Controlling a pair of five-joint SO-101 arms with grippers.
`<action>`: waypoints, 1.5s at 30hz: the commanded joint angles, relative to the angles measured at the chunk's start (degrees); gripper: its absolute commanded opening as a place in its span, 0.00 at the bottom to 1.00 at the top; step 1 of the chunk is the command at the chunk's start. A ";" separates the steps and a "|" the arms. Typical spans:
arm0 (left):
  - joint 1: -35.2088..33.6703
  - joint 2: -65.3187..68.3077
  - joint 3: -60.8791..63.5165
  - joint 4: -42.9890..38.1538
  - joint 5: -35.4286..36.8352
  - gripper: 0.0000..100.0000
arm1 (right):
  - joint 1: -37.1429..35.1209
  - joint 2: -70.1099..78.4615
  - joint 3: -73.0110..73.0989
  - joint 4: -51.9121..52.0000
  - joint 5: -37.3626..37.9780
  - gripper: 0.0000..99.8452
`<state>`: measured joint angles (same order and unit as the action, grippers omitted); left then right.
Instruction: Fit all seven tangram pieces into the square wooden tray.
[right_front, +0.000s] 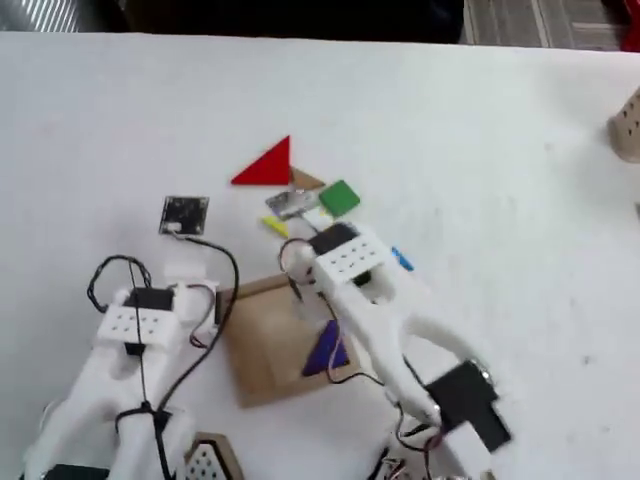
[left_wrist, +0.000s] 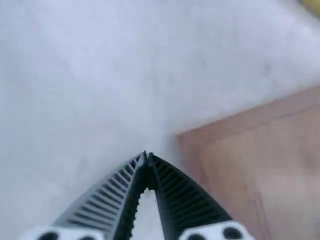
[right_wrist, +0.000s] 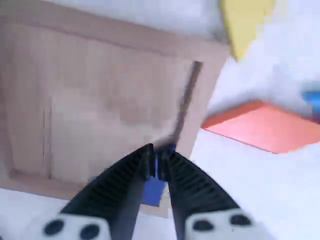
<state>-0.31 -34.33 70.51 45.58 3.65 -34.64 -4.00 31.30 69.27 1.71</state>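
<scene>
The blue piece (right_wrist: 154, 187) looks thin, stiff and light, with smooth faces that may slip; I judge it best taken by its edges. The right pincer (right_wrist: 159, 156) is closed on it, over the wooden tray (right_wrist: 100, 100) near its rim. Beyond the tray from this pincer lie a yellow piece (right_wrist: 245, 20) and an orange-red piece (right_wrist: 260, 127). The left pincer (left_wrist: 146, 159) is closed and empty, just beside a tray corner. The white table (right_front: 480, 120) is hard and smooth; the room behind is dark.
</scene>
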 joint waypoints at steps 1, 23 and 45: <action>1.71 -0.31 -0.26 -0.97 0.70 0.02 | 6.81 -11.03 -0.53 3.12 0.70 0.02; 8.22 0.22 -1.58 8.18 0.79 0.17 | 21.23 -20.62 5.01 -1.80 0.70 0.02; 6.64 20.09 -19.34 6.86 0.97 0.09 | 22.90 -20.62 5.10 -1.80 0.44 0.02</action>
<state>6.81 -15.78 57.32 52.62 4.44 -12.31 -22.73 36.57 68.40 1.71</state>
